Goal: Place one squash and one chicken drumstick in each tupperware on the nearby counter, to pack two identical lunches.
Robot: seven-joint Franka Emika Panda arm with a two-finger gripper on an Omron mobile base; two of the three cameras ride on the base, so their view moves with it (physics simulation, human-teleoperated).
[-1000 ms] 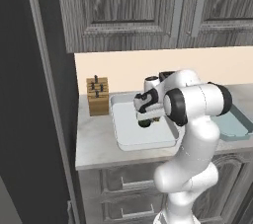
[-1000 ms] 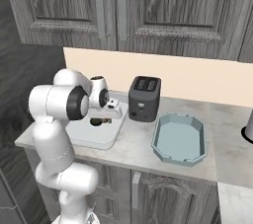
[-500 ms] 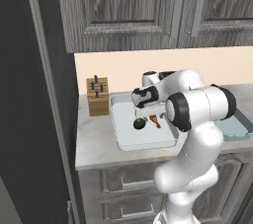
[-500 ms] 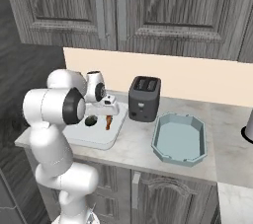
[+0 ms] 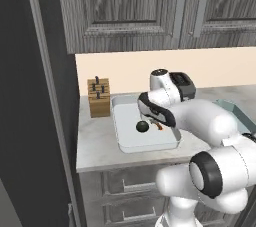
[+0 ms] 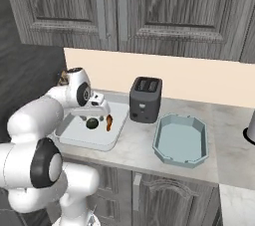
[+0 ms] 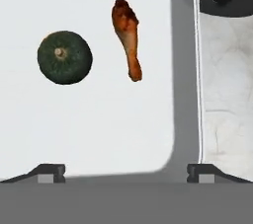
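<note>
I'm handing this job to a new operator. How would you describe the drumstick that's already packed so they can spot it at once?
Find the black toaster on the counter; right beside it sits the white rectangular tupperware. Two things lie inside, apart from each other: the chicken drumstick is the slim glossy orange-brown piece on the toaster side, unlike the round dark green squash next to it.
</note>
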